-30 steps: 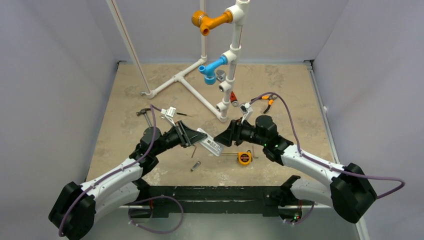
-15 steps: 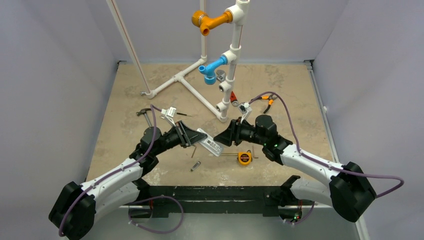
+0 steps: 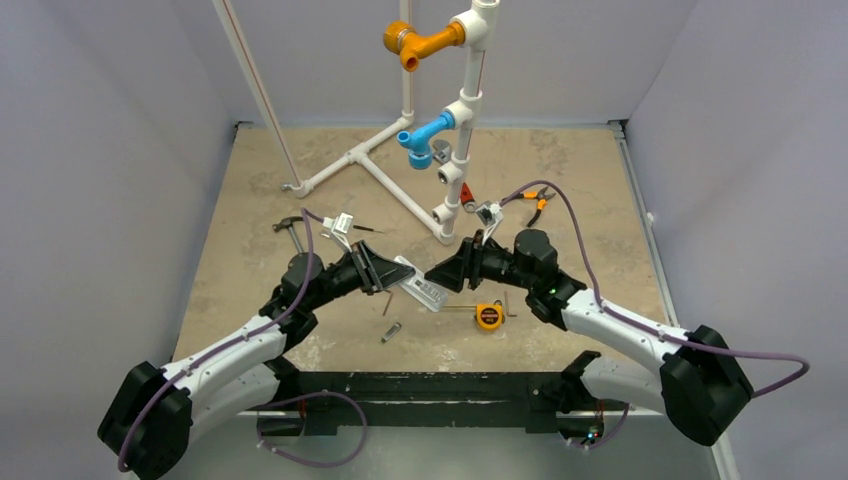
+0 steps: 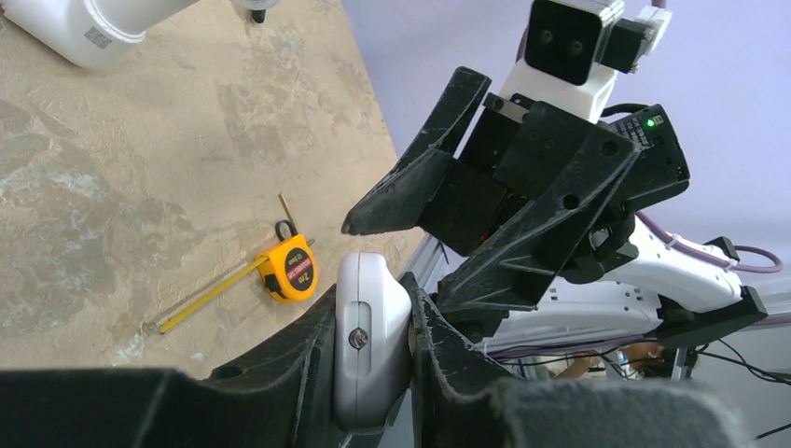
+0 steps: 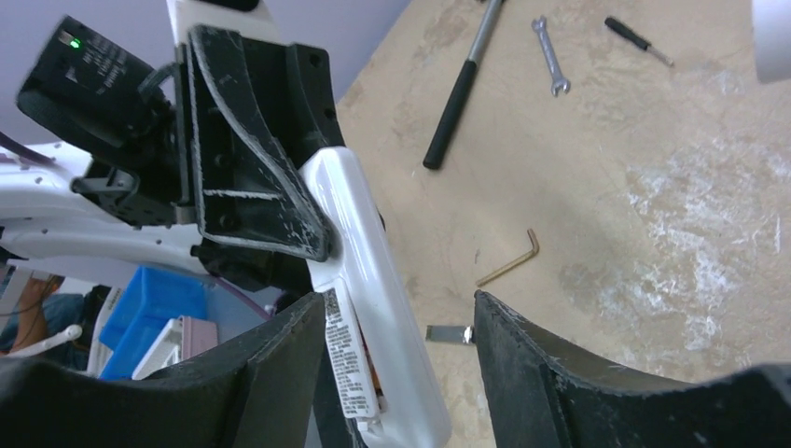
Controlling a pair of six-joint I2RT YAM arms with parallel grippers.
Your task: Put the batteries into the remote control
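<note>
Top external view has the remote control [image 3: 421,288] lifted off the table [image 3: 560,170] near the middle of the scene, between the two arms, its long body slanting toward the near right. The left gripper [image 3: 398,272] clamps the remote's left end. In the left wrist view the left gripper [image 4: 373,364] has its jaws pressed against both long sides of the remote control [image 4: 368,308], whose rounded end with a small screw faces the camera. The right gripper [image 3: 437,280] sits at the remote's other end with its jaws spread wide. From the right wrist, the right gripper [image 5: 396,308] straddles the remote control [image 5: 373,280], which lies close to one jaw and well apart from the other. A sliver of red-orange beside the remote's label is too small to identify. On the table lie a yellow tape measure [image 3: 488,317] to the near right, a hex key [image 5: 508,261], a hammer [image 5: 457,93], a wrench [image 5: 550,56] and a screwdriver [image 5: 634,37]. A white pipe frame [image 3: 400,190] stands at the far side.
</note>
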